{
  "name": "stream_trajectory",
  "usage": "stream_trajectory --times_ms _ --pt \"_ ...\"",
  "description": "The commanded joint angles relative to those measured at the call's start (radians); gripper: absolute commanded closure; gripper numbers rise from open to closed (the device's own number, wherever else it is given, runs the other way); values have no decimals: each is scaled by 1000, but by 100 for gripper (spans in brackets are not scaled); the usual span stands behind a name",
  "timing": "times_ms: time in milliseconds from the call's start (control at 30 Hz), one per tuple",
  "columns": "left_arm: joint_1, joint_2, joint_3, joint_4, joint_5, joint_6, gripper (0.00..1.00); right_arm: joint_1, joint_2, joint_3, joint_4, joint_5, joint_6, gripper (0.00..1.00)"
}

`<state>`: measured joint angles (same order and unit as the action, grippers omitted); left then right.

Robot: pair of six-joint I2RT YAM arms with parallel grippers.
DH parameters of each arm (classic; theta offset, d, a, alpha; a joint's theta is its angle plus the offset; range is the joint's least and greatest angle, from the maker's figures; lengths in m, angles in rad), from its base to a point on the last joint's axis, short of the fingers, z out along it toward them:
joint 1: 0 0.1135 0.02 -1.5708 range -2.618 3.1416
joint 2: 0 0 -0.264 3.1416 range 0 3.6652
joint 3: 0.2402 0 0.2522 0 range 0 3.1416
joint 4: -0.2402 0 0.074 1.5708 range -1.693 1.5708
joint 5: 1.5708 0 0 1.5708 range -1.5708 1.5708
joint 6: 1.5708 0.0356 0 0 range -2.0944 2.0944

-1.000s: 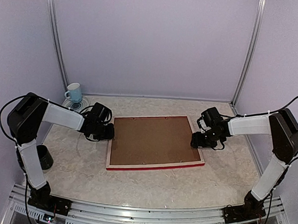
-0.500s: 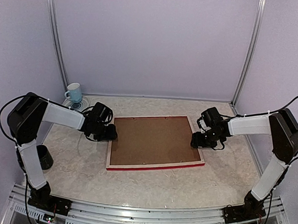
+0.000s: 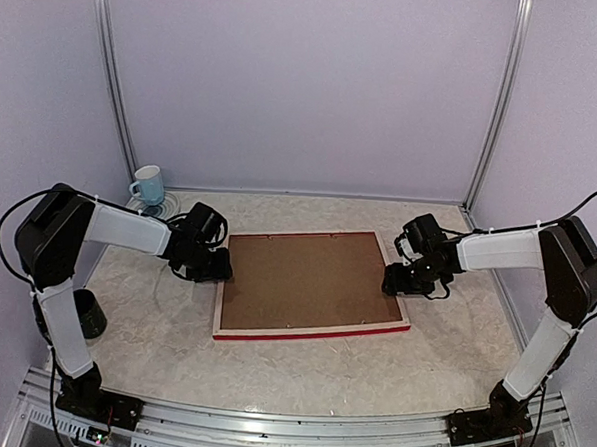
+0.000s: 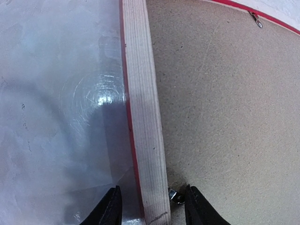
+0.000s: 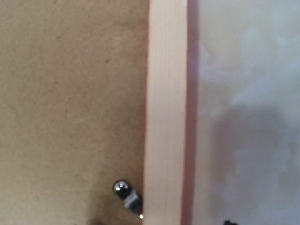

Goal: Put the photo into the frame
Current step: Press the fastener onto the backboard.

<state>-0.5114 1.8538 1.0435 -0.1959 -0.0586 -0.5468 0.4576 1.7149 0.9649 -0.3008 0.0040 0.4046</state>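
The frame [image 3: 313,332] lies face down mid-table, pale wood back up and red edges showing. A brown backing board [image 3: 311,279] fills it. The photo is not visible in any view. My left gripper [image 3: 216,266] is open and straddles the frame's left bar [image 4: 143,108], one finger over the table and the other over the board [image 4: 225,103], beside a small metal clip [image 4: 176,196]. My right gripper [image 3: 396,282] is low over the right bar [image 5: 164,93], near another clip [image 5: 126,193]. Only its finger tips [image 5: 227,222] show, set wide apart either side of the bar.
A blue mug [image 3: 148,185] stands at the back left corner. A dark round object [image 3: 89,313] sits by the left arm's base. A glossy clear sheet [image 4: 70,117] seems to lie on the table left of the frame. Walls close in on three sides.
My left gripper has stayed about where it was, over the frame's left bar. The right gripper and the frame have not moved.
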Motion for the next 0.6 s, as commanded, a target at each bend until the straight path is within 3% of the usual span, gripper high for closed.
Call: stream_trajectory --times_ms 0,567 --pt "7 29 17 -53 -31 -16 55 1 -13 -20 15 -2 -3 34" --pt "25 49 84 -140 -2 -119 52 1 1 -20 20 -41 0 35"
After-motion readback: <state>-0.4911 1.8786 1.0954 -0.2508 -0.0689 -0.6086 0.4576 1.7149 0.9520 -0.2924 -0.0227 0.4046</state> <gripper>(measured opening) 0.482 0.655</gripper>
